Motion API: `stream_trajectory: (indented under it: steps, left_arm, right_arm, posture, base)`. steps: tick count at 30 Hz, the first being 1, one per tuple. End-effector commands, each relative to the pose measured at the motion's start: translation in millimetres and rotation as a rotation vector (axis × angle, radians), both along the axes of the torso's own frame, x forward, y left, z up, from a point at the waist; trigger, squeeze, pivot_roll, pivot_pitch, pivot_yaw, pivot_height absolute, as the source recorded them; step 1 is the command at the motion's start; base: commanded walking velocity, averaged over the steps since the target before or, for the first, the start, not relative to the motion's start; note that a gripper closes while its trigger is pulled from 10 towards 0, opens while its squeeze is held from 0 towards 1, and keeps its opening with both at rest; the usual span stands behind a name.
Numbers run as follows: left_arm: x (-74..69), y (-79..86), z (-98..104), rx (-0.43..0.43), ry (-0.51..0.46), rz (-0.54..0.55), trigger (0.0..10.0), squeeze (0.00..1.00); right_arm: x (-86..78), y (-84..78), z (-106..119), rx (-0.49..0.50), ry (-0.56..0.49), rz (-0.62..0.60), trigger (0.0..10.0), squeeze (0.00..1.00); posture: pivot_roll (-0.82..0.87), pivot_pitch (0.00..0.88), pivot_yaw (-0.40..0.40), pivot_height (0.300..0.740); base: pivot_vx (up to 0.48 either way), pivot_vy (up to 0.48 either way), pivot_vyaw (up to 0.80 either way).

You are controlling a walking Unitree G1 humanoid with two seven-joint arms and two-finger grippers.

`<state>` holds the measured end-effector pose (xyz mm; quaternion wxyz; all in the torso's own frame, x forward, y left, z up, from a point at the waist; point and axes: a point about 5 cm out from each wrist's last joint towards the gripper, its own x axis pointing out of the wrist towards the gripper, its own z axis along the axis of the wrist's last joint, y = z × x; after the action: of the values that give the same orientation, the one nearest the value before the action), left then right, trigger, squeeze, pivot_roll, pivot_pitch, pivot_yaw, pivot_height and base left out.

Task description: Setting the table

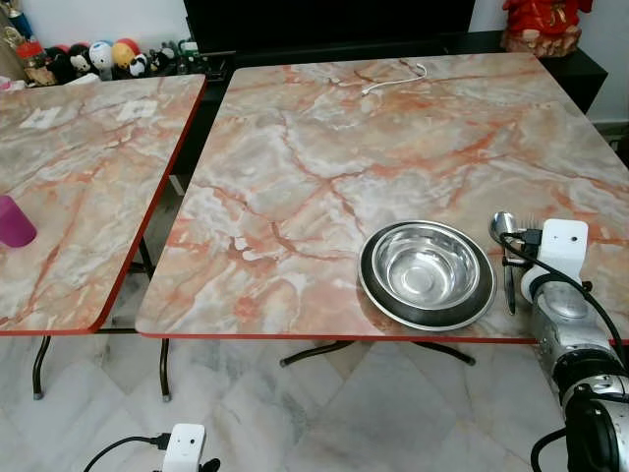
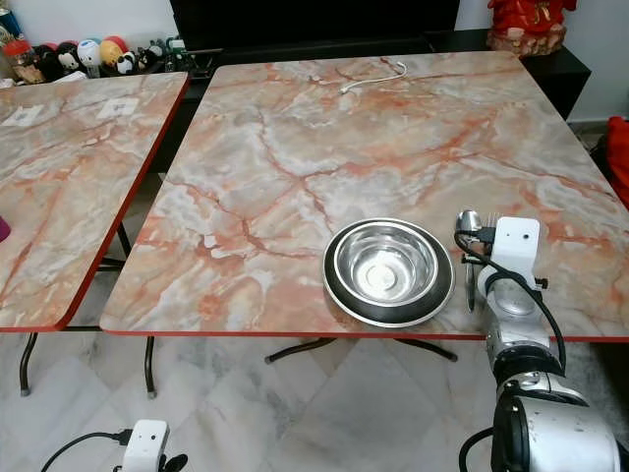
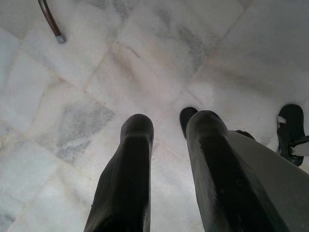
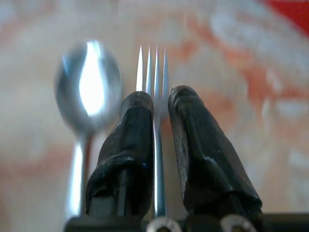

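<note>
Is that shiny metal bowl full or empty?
Empty. The metal bowl sits upright on a dark plate, and its bare, reflective bottom shows, with nothing inside.

I am standing in a home, in what looks like a living and dining room. Before me is a marble-patterned folding table with a red edge (image 1: 295,197), and a second one like it (image 1: 79,167) sits at the left of the frame. Under them lies a pale marble tile floor (image 1: 295,413). At the upper left, a row of small toy figures (image 1: 98,57) lines a low black cabinet (image 1: 211,69). At the upper right stands a red ornament (image 1: 541,22).
</note>
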<state>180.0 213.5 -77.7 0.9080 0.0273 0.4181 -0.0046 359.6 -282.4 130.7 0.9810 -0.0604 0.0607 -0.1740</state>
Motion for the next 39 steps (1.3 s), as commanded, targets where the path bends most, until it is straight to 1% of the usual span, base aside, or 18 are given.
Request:
stream_trajectory:
  steps: [1, 3, 4, 5, 6, 9, 10, 12, 13, 16, 17, 19, 23, 26, 30, 32, 36, 39]
  left_arm:
    - [-7.3, 6.0, -2, 0.014, 0.029, 0.003, 10.0, 0.00]
    - [-7.2, 5.8, -3, 0.013, 0.028, 0.004, 10.0, 0.00]
    - [-7.2, 5.7, -2, 0.012, 0.027, 0.005, 10.0, 0.00]
    - [-7.2, 5.7, -2, 0.012, 0.027, 0.005, 10.0, 0.00]
    - [-7.1, 5.6, -2, 0.012, 0.027, 0.005, 10.0, 0.00]
    - [-7.3, 5.6, -3, 0.012, 0.026, 0.004, 10.0, 0.00]
    - [-7.4, 5.5, -3, 0.012, 0.026, 0.003, 10.0, 0.00]
    - [-7.4, 5.1, -3, 0.011, 0.024, 0.003, 10.0, 0.00]
    - [-7.6, 4.5, -3, 0.013, 0.025, 0.001, 10.0, 0.00]
    - [-8.0, 4.0, -3, 0.015, 0.029, 0.007, 10.0, 0.00]
    - [-8.0, 4.0, -3, 0.015, 0.029, 0.007, 10.0, 0.00]
    - [-8.1, 3.2, -4, 0.015, 0.033, 0.012, 10.0, 0.00]
    - [-7.6, 2.0, -4, 0.014, 0.035, 0.012, 10.0, 0.00]
    - [-5.5, -5.7, -5, -0.005, 0.030, 0.025, 10.0, 0.00]
    - [-4.9, -10.1, -5, -0.012, 0.031, 0.031, 10.0, 0.00]
    - [-5.1, -13.3, -6, -0.021, 0.033, 0.047, 10.0, 0.00]
    - [-5.5, -15.2, -7, -0.024, 0.035, 0.056, 10.0, 0.00]
    - [-6.9, -14.7, -7, -0.017, 0.040, 0.056, 10.0, 0.00]
  right_arm:
    - [4.0, 3.3, 15, -0.005, -0.102, 0.010, 10.0, 0.00]
    - [3.2, 2.9, 17, -0.022, -0.122, -0.002, 10.0, 0.00]
    - [1.4, 2.2, 20, -0.048, -0.159, -0.017, 10.0, 0.00]
    - [1.4, 2.2, 20, -0.048, -0.159, -0.017, 10.0, 0.00]
    - [-1.4, 2.2, 25, -0.064, -0.215, -0.031, 10.0, 0.00]
    - [-6.1, 5.5, 30, -0.055, -0.296, -0.023, 10.0, 0.00]
    - [-10.5, 10.5, 32, -0.047, -0.346, -0.002, 10.0, 0.00]
    - [-16.0, 16.6, 31, -0.036, -0.379, 0.023, 10.0, 0.00]
    - [-24.2, 25.7, 30, -0.036, -0.403, 0.071, 10.0, 0.00]
    - [-36.4, 37.9, 25, -0.034, -0.406, 0.135, 10.0, 0.00]
    - [-36.4, 37.9, 25, -0.034, -0.406, 0.135, 10.0, 0.00]
    - [-43.6, 45.2, 23, -0.010, -0.409, 0.159, 10.0, 0.00]
    - [-45.7, 49.9, 23, -0.009, -0.402, 0.182, 10.0, 0.00]
    - [-48.6, 51.5, 30, -0.008, -0.394, 0.220, 10.0, 0.00]
    - [-46.6, 54.8, 35, -0.013, -0.391, 0.245, 10.0, 0.00]
    - [-44.4, 62.3, 37, -0.001, -0.400, 0.270, 10.0, 0.00]
    - [-42.9, 69.9, 36, 0.011, -0.394, 0.289, 10.0, 0.00]
    - [-44.8, 75.2, 35, 0.035, -0.387, 0.298, 10.0, 0.00]
  posture:
    - [-0.12, 0.126, 0.100, 0.740]
    - [-0.12, 0.125, 0.097, 0.740]
    - [-0.12, 0.125, 0.097, 0.740]
    - [-0.12, 0.125, 0.097, 0.740]
    - [-0.12, 0.123, 0.094, 0.740]
    - [-0.13, 0.120, 0.093, 0.740]
    - [-0.14, 0.115, 0.092, 0.740]
    - [-0.14, 0.107, 0.087, 0.740]
    - [-0.14, 0.100, 0.080, 0.740]
    - [-0.15, 0.084, 0.071, 0.740]
    - [-0.15, 0.084, 0.071, 0.740]
    - [-0.17, 0.063, 0.058, 0.740]
    - [-0.18, 0.049, 0.043, 0.740]
    - [-0.19, 0.026, 0.011, 0.740]
    - [-0.19, 0.015, 0.001, 0.740]
    - [-0.17, 0.007, -0.011, 0.740]
    - [-0.16, 0.003, -0.015, 0.740]
    - [-0.16, 0.000, -0.006, 0.740]
  base:
    - [0.000, 0.000, 0.00]
    - [0.000, 0.000, 0.00]
    - [0.000, 0.000, 0.00]
    - [0.000, 0.000, 0.00]
    - [0.000, 0.000, 0.00]
    - [0.000, 0.000, 0.00]
    - [0.000, 0.000, 0.00]
    - [0.000, 0.000, 0.00]
    - [0.000, 0.000, 0.00]
    - [0.000, 0.000, 0.00]
    - [0.000, 0.000, 0.00]
    - [0.000, 0.000, 0.00]
    - [0.000, 0.000, 0.00]
    - [0.000, 0.000, 0.00]
    - [0.000, 0.000, 0.00]
    - [0.000, 0.000, 0.00]
    - [0.000, 0.000, 0.00]
    - [0.000, 0.086, 0.73]
